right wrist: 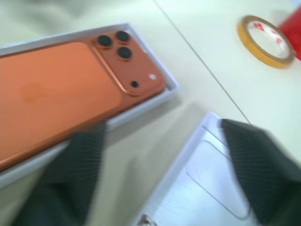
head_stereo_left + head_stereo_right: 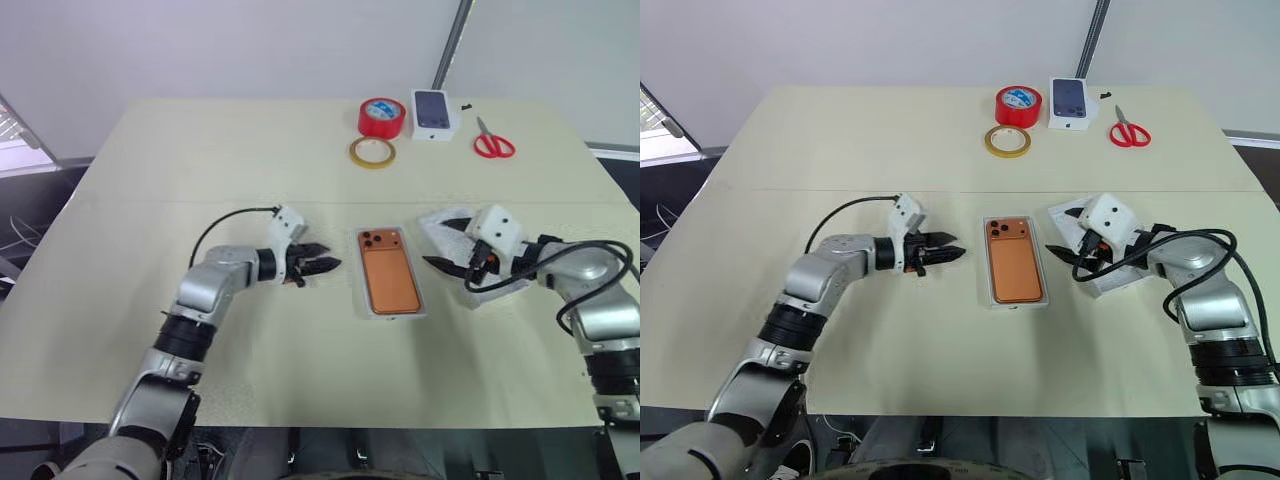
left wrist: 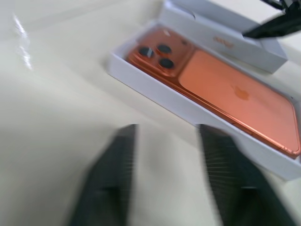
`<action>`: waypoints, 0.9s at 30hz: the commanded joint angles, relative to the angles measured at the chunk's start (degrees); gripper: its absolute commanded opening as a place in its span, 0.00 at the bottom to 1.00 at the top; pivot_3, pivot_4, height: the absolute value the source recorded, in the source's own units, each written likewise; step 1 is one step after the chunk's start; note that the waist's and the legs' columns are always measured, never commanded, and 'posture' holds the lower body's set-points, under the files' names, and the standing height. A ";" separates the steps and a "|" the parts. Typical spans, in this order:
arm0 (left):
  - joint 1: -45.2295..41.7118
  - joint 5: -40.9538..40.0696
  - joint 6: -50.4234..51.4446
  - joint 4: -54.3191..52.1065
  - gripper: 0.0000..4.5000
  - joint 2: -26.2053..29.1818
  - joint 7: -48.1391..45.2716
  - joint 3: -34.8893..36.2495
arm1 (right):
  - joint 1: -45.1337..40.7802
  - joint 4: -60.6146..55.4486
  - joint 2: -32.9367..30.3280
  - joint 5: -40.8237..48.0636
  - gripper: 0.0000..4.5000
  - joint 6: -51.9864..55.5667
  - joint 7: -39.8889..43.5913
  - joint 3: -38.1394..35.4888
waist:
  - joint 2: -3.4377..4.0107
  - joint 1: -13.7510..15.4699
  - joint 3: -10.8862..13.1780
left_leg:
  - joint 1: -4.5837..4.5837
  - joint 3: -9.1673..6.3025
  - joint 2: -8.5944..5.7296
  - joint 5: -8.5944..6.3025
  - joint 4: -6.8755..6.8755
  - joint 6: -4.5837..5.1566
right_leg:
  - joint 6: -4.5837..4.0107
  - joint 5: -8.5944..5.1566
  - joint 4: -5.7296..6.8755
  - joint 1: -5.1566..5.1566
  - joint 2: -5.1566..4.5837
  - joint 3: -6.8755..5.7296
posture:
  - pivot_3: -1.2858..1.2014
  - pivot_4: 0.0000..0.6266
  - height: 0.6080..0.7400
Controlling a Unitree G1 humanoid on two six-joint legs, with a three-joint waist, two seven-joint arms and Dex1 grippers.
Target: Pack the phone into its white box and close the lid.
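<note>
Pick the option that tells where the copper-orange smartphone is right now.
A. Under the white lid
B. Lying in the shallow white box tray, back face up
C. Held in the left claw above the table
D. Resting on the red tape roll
B: the copper-orange smartphone lies back up inside the shallow white box tray, its dark camera lenses showing, and the white lid rests apart on the table beside it.

A roll of red tape point(image 2: 381, 117) stands at the far side of the cream tabletop point(image 2: 200, 150). A flat ring of yellow tape point(image 2: 372, 152) lies just in front of it, a small white box picturing a dark phone point(image 2: 434, 114) just beside it, and red-handled scissors point(image 2: 492, 143) further right.
</note>
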 commanded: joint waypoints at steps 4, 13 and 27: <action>5.00 -3.26 -9.62 -4.64 1.00 5.33 -7.05 5.48 | 3.77 -6.01 2.32 -4.50 1.00 6.29 -11.63 -0.88 | 0.02 -0.16 -0.01 | 0.00 0.01 0.01 -0.01 -0.02 0.01 | 0.00 0.00 -0.01 -0.01 -0.01 0.02 | 0.52 0.24 1.00; 13.18 -4.86 -24.39 -7.05 1.00 10.86 -15.95 9.20 | 6.85 -19.58 0.71 -0.92 1.00 31.56 -12.53 -0.31 | 0.07 -0.05 0.01 | -0.02 0.02 0.04 -0.21 -0.06 0.36 | -0.02 -0.01 -0.02 -0.07 -0.04 0.02 | 0.52 0.24 1.00; 15.57 -3.75 -29.20 -7.89 1.00 9.32 -14.89 7.48 | -3.95 -25.36 -2.68 10.54 1.00 68.09 -12.97 0.37 | 0.08 -0.46 0.01 | -0.03 0.03 0.06 -0.26 -0.06 0.45 | -0.02 -0.01 -0.02 -0.08 -0.05 0.02 | 0.52 0.24 1.00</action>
